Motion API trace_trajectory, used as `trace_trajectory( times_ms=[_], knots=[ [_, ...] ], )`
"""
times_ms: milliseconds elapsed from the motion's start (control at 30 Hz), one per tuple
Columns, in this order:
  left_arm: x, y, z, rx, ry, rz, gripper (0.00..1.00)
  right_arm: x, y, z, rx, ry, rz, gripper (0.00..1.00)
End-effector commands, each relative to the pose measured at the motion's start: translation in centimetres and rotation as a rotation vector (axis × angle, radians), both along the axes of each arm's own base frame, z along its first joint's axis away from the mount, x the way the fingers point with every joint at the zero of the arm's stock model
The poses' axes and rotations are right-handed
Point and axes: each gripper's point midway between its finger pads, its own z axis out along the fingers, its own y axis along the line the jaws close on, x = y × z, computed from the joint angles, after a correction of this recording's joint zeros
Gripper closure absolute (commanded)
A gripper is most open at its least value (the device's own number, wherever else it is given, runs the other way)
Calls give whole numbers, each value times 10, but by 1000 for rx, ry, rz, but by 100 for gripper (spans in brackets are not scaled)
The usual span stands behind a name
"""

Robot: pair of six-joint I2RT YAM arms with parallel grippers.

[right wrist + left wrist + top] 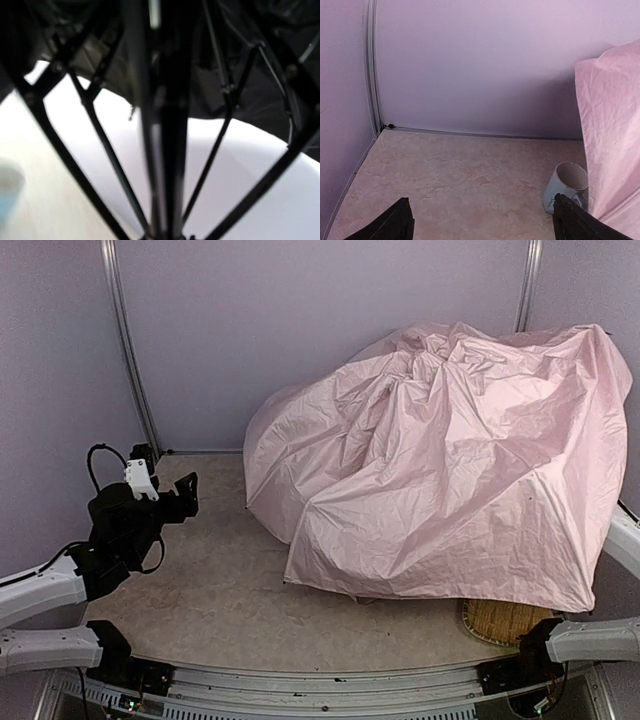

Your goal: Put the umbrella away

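Pink fabric: the umbrella (pixel 450 460) lies half-collapsed, its canopy heaped over the right and back of the table (pixel 210 580), lining side down.
Left gripper (pixel 178 498): raised over the left side of the table, jaws spread wide with nothing between them, well apart from the canopy's near-left hem.
Right gripper: buried under the fabric, where the right arm (pixel 590 638) disappears, so I cannot tell whether it is clamped on anything.
Shaft (pixel 167 125): in the right wrist view it runs straight up the middle of the frame, very close and blurred, with black ribs (pixel 100 135) fanning off both sides. It probably sits between that arm's fingers, though none show.
Long axis: from above I see no shaft. I judge that it runs from the right arm away under the heap.
Nearer arm: the right one, clearly. The left faces the canopy across bare table.
Bystanders: a white mug (pixel 567 187) just beside the canopy's left flank, and a woven basket (pixel 500 618) peeking out under the near hem.
Next move, my judgement: gathering the loose fabric falls to the left arm, reaching rightward.
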Motion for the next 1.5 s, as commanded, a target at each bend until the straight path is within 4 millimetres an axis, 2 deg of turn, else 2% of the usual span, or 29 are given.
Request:
trace_trajectory(
  times_ms=[0,67,167,233,333,467,600,667,733,967,1100,1167,1233,1300,1400,1467],
  knots=[
    [-5,10,25,-22,-66,23,6,-2,-26,-5,-211,71,-120,100],
    [-11,13,35,-20,-111,16,7,-9,-26,2,-255,92,-99,100],
    [-19,15,48,-4,-172,4,7,-17,-27,-1,-340,131,-70,100],
    [-25,-8,60,18,-208,-133,10,-30,-19,-10,-422,154,17,100],
    [-40,-73,79,8,-245,-450,15,-56,-2,-32,-516,214,198,100],
    [-52,-161,88,75,-234,-698,10,-64,3,-28,-517,224,221,100],
    [-70,-250,74,159,-203,-942,6,-76,15,-27,-504,220,314,100],
    [-84,-281,82,150,-238,-1054,2,-82,22,-31,-502,227,363,100],
    [-94,-302,90,130,-274,-1138,1,-85,30,-38,-505,239,408,100],
    [-87,-341,91,164,-262,-1215,1,-100,74,-73,-532,318,595,100],
    [-97,-347,87,141,-280,-1254,2,-98,96,-89,-564,330,645,100],
    [-97,-350,84,129,-279,-1249,9,-99,107,-87,-565,311,676,100],
    [-95,-352,80,116,-263,-1249,22,-98,116,-80,-545,292,694,86],
    [-95,-351,82,84,-269,-1247,39,-98,120,-68,-509,264,704,70],
    [-98,-341,87,24,-304,-1236,61,-94,118,-55,-448,215,658,50],
    [-96,-331,96,-28,-331,-1211,71,-89,112,-59,-416,194,609,35]
  ],
)
